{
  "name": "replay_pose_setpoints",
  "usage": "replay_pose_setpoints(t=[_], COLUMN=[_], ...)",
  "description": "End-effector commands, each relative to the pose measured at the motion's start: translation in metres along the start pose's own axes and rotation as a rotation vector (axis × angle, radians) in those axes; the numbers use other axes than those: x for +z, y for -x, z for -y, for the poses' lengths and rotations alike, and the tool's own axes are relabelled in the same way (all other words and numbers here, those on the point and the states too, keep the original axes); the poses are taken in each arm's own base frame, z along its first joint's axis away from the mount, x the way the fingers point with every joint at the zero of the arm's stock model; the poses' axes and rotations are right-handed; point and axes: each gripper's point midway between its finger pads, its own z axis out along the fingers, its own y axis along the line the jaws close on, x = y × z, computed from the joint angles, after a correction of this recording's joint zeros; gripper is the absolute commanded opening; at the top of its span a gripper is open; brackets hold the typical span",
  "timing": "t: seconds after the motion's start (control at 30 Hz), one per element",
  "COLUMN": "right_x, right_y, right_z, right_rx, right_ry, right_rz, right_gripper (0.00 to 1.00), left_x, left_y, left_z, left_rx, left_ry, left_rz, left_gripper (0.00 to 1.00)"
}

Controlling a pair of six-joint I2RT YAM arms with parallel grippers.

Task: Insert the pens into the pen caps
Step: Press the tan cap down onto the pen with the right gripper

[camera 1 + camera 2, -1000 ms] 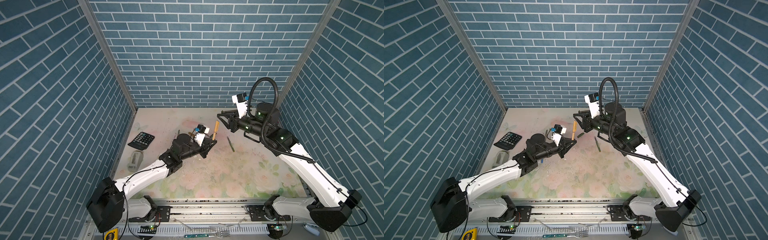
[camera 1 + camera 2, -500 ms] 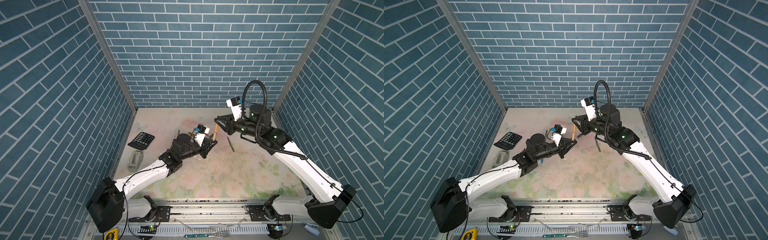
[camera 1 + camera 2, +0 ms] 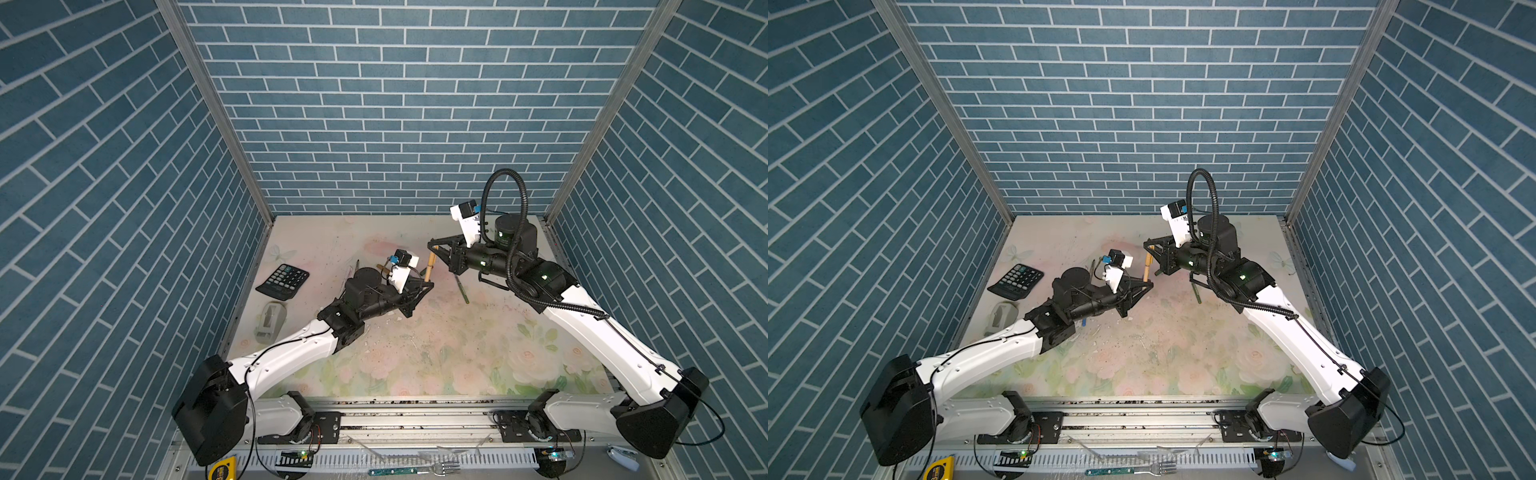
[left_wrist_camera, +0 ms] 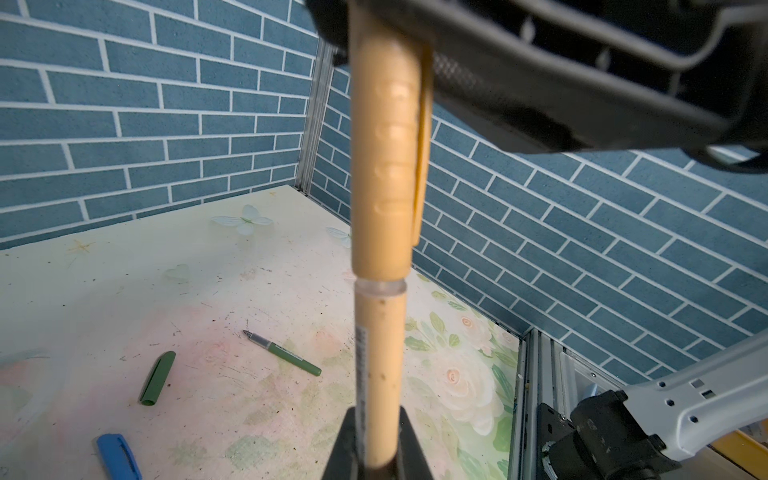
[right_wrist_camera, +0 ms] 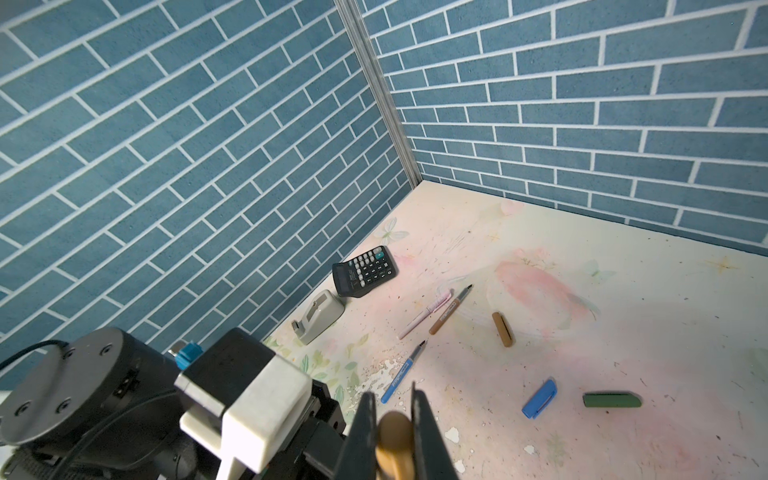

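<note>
gripping gold pen (image 4: 380,374) with gold cap (image 4: 384,145) on

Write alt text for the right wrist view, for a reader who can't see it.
The right gripper grips a gold cap in the foreground, beside the left arm. On the floral table beyond lie a blue pen, tan pen, pink pen, spare gold cap, blue cap, green cap, calculator and tape dispenser.
</note>
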Motion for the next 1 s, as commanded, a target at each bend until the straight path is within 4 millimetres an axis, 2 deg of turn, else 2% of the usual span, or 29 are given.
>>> replay_pose_setpoints(t=[0.0, 0.23, 0.43, 0.77, 0.97], right_x=[0.000, 0.019, 0.032, 0.043, 0.046], right_y=[-0.024, -0.077, -0.116, -0.172, -0.198], right_z=[-0.009, -0.006, -0.002, 0.000, 0.000], right_rx=[0.054, 0.115, 0.157, 0.182, 0.211], right_ry=[0.037, 0.045, 0.049, 0.044, 0.049], right_rz=[-0.041, -0.105, -0.173, -0.290, -0.331], right_gripper=[0.01, 0.01, 0.01, 0.01, 0.01], left_x=[-0.018, -0.041, -0.051, -0.060, -0.065], left_y=[0.042, 0.072, 0.086, 0.095, 0.101], left_z=[0.010, -0.005, -0.015, -0.029, -0.039], left_rx=[0.049, 0.014, 0.005, -0.008, -0.024], left_ry=[0.000, 0.033, 0.043, 0.074, 0.084], left_rz=[0.134, 0.236, 0.275, 0.310, 0.329], left_gripper=[0.00, 0.00, 0.00, 0.00, 0.00])
